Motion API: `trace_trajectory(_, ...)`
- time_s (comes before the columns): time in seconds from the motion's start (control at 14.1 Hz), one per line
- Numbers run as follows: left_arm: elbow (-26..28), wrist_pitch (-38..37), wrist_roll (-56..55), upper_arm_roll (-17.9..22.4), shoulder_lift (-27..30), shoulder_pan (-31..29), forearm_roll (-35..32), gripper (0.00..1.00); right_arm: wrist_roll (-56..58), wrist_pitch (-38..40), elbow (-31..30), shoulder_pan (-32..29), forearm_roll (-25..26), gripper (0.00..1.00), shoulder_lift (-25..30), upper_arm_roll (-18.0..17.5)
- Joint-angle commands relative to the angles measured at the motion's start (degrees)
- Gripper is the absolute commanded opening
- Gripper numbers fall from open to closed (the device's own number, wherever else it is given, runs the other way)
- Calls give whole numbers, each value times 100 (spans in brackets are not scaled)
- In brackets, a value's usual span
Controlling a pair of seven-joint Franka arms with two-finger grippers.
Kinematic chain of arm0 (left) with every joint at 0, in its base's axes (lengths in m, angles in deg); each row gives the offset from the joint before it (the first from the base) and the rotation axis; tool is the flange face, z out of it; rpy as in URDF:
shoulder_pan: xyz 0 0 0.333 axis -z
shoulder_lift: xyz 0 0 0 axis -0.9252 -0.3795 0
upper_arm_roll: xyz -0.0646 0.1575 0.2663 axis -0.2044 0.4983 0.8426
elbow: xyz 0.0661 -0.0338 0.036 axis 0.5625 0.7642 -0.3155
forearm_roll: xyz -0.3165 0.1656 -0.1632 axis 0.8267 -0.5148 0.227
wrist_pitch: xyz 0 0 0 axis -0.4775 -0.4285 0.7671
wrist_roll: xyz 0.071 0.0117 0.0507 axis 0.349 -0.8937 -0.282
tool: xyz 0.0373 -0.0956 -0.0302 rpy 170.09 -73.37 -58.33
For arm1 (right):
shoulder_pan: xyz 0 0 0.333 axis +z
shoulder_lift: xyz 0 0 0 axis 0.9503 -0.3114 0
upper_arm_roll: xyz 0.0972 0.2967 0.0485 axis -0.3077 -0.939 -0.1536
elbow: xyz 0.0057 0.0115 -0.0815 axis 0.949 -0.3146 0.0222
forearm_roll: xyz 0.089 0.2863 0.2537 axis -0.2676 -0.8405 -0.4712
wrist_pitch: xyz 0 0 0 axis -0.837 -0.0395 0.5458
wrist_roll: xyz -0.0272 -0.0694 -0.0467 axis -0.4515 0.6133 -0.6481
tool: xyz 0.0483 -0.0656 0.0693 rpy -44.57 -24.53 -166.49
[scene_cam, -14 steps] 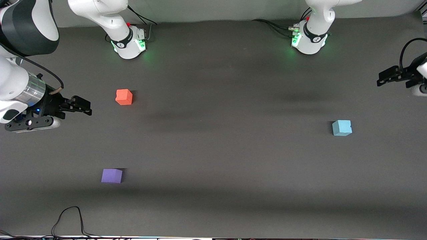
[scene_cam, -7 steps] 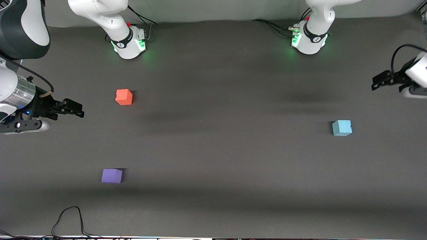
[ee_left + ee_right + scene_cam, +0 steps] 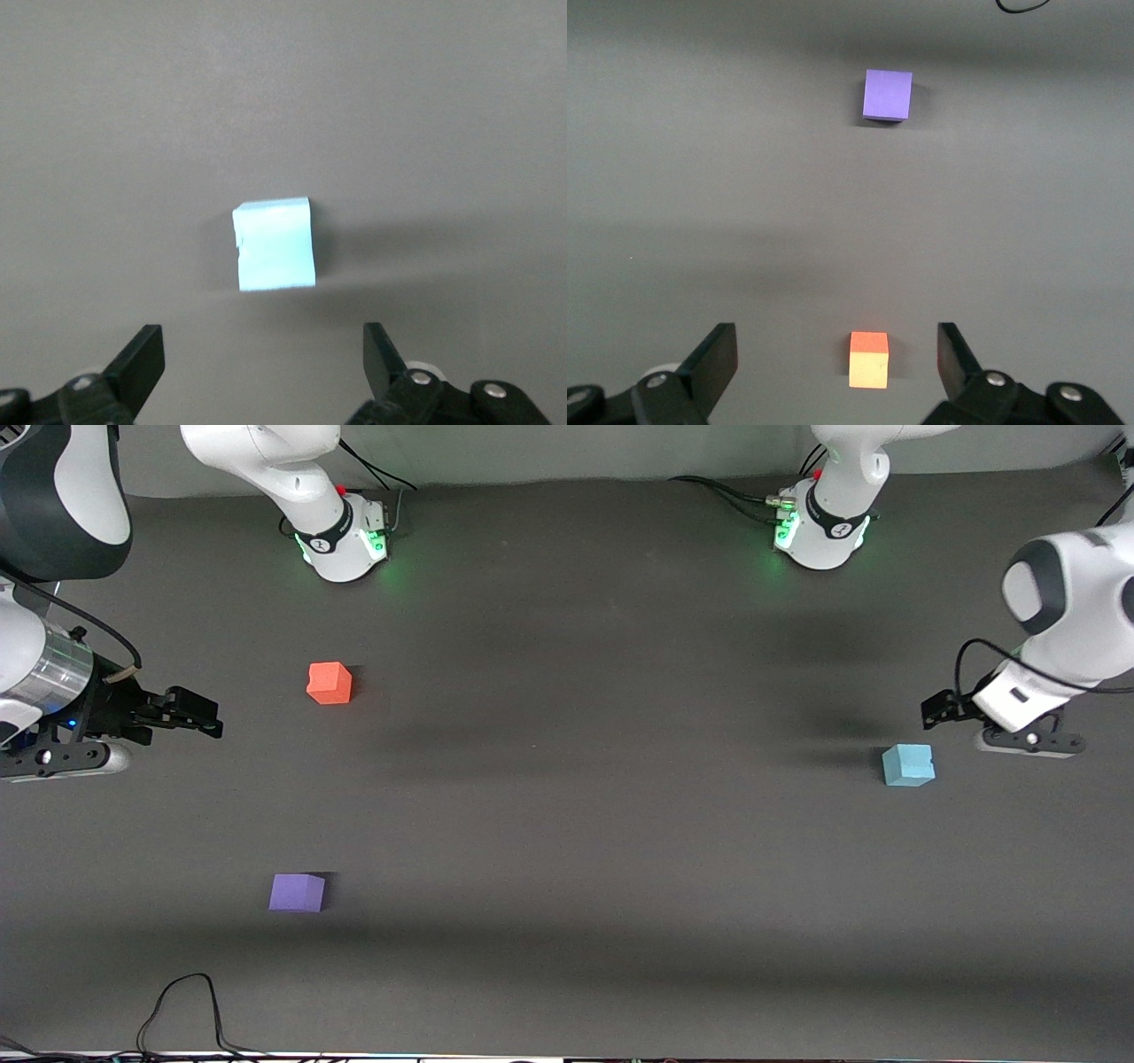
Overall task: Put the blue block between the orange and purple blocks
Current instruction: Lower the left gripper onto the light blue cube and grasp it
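While apart, blocks (image 3: 329, 683) unobstructed.

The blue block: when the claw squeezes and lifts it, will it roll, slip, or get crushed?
The blue block is a cube resting flat on the table, so it should not roll. Its matte, foam-like surface suggests it is light, grips well, and may dent slightly under a squeeze; one edge already looks nicked. The open left claw looks wider than the block, so it should fit.
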Motion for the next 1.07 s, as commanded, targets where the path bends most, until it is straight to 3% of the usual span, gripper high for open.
trace_trajectory(0.0,185,737,74,17,-457,41,-58,100,53,141,130,14,-89,100,54,2)
trace_trajectory(0.43,141,1984,74,17,-1556,41,-58,100,105,203,437,32,-89,100,-15,-15)
trace_trajectory(0.64,79,2171,74,17,-1786,14,-58,100,87,282,490,67,-106,100,2,-68)
trace_trajectory(0.71,70,2171,74,17,-1821,14,-58,90,87,317,491,67,-106,100,19,-68)
trace_trajectory(0.85,62,2145,74,17,-1831,6,-49,53,183,510,473,15,-98,100,46,11)
trace_trajectory(1.0,18,2110,66,17,-1831,6,-58,39,402,528,473,5,-106,100,2,203)
